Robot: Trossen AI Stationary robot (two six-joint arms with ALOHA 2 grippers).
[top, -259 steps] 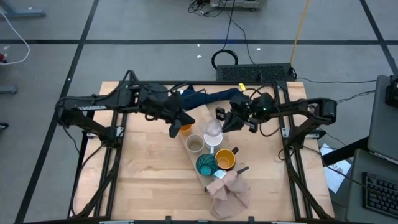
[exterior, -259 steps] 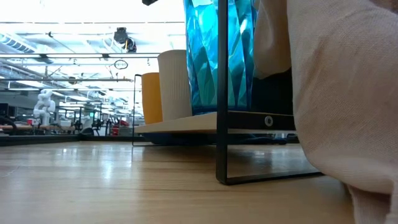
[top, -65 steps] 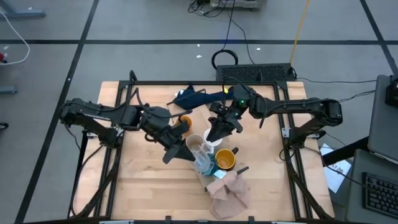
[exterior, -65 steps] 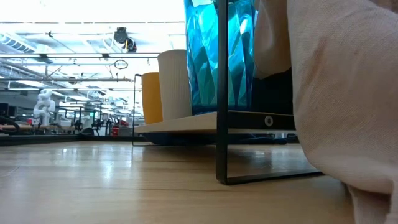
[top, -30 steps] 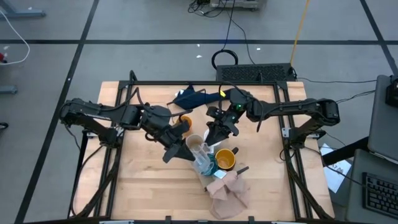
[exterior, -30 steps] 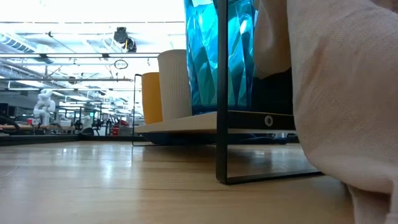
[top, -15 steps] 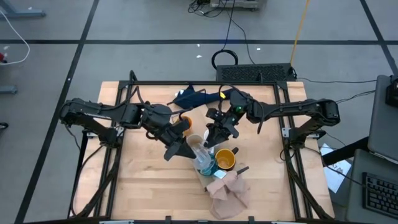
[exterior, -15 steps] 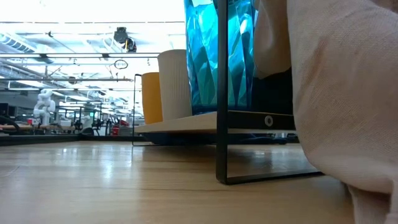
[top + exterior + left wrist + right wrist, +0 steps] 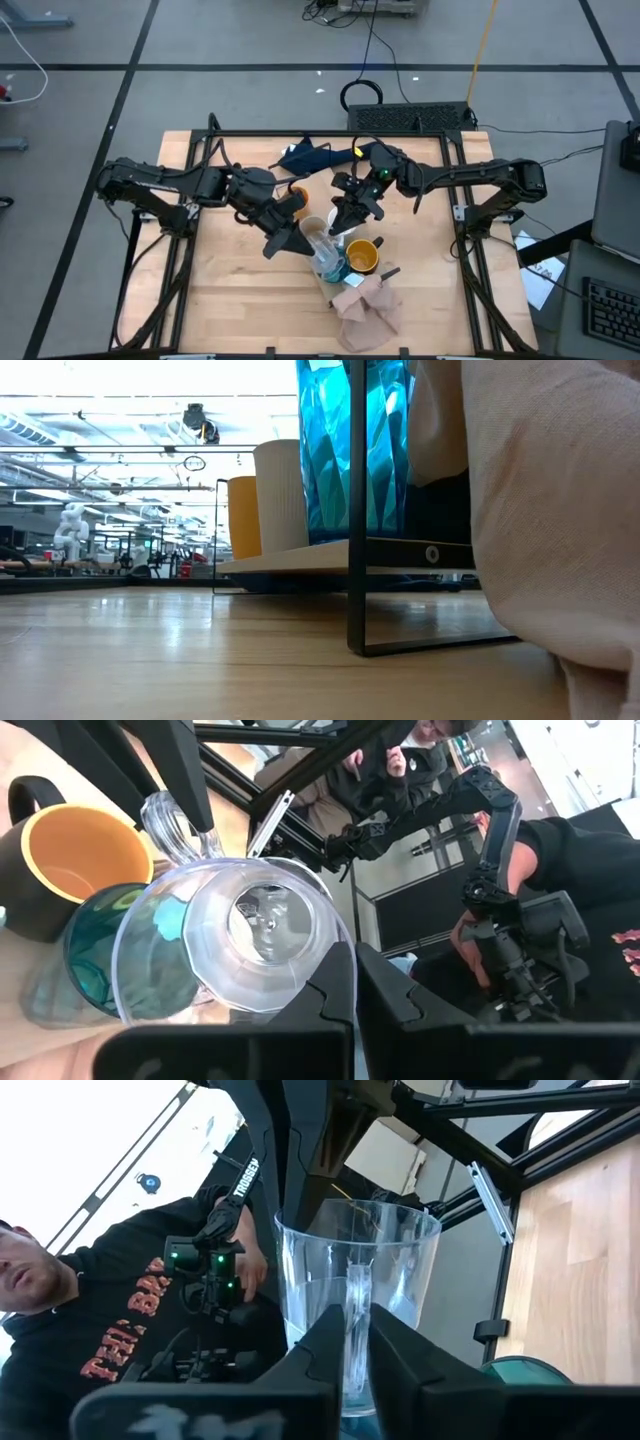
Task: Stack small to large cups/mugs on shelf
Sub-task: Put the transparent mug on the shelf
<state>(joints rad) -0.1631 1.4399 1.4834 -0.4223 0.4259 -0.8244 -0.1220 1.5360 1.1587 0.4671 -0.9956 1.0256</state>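
Note:
A clear glass (image 9: 318,242) with a handle hangs on its side above the shelf (image 9: 300,560), held between my two grippers. My left gripper (image 9: 296,239) is shut on its rim and my right gripper (image 9: 338,227) is shut on its handle. Beneath the glass a teal cup (image 9: 331,266) stands on the shelf, with a mustard-yellow mug (image 9: 362,257) beside it. An orange cup (image 9: 296,198) stands at the shelf's far end. In the low view the teal cup (image 9: 355,450), a pale cup (image 9: 280,495) and the orange cup (image 9: 243,517) stand in a row on the board. My left gripper pinches the glass's wall at the rim (image 9: 338,942) between its two fingers, coming from the table's left and slanting slightly down. The glass lies tilted on its side, its mouth toward this gripper, clear of the shelf. My right gripper pinches the glass's handle (image 9: 356,1312) between its two fingers, roughly level, from the table's far right side. The fingers lie on either side of the thin handle strip.
A pinkish-beige cloth (image 9: 368,305) lies heaped at the shelf's near end and fills the right of the low view (image 9: 560,510). A dark blue cloth (image 9: 310,155) lies at the table's far edge. A person in a dark top sits beyond the table (image 9: 110,1330).

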